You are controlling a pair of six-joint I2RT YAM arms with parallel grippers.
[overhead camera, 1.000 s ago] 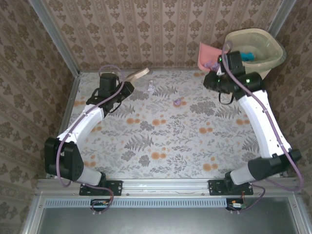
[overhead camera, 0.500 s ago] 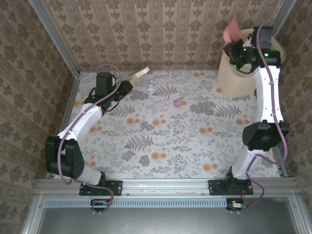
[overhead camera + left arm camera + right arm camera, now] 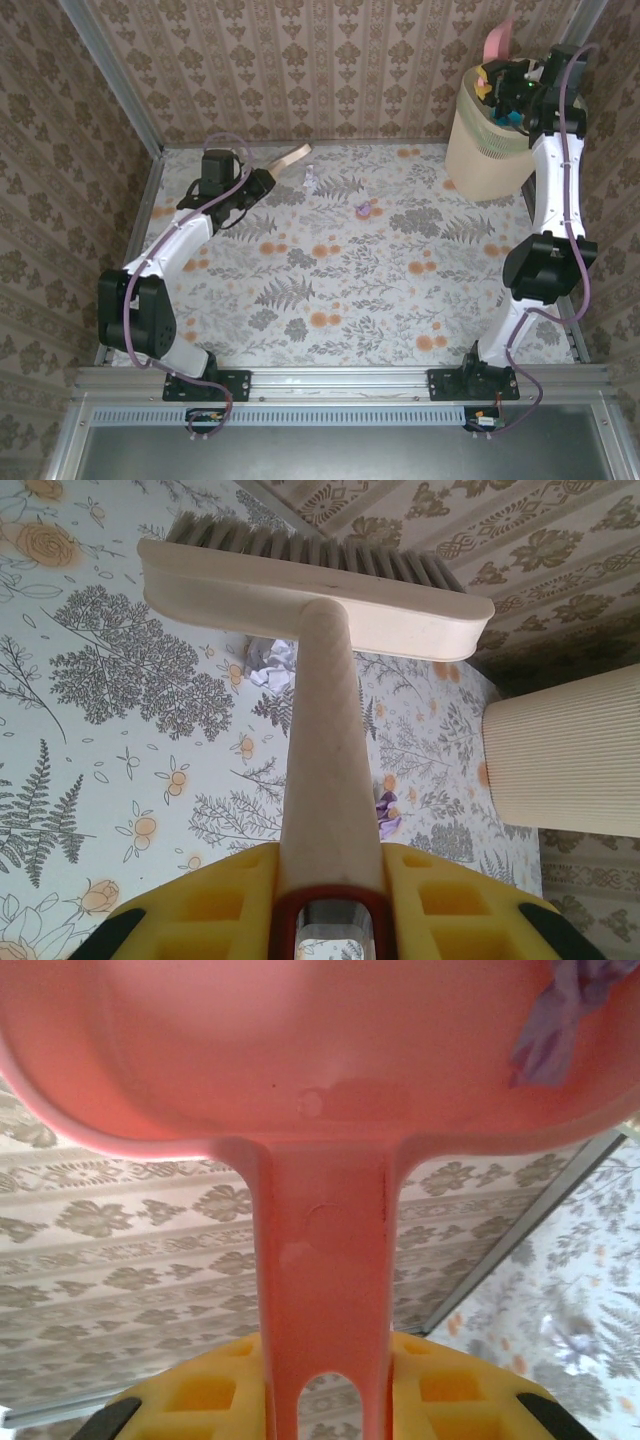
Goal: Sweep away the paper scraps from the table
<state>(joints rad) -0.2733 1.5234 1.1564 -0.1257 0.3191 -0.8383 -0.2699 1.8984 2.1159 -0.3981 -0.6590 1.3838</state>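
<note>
Table, two paper scraps; left jaws tight on one brush, right jaws on one dustpan.

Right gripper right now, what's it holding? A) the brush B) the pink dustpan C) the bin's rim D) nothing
B: the right gripper is shut on the handle of the pink dustpan, held above the beige bin.
</note>
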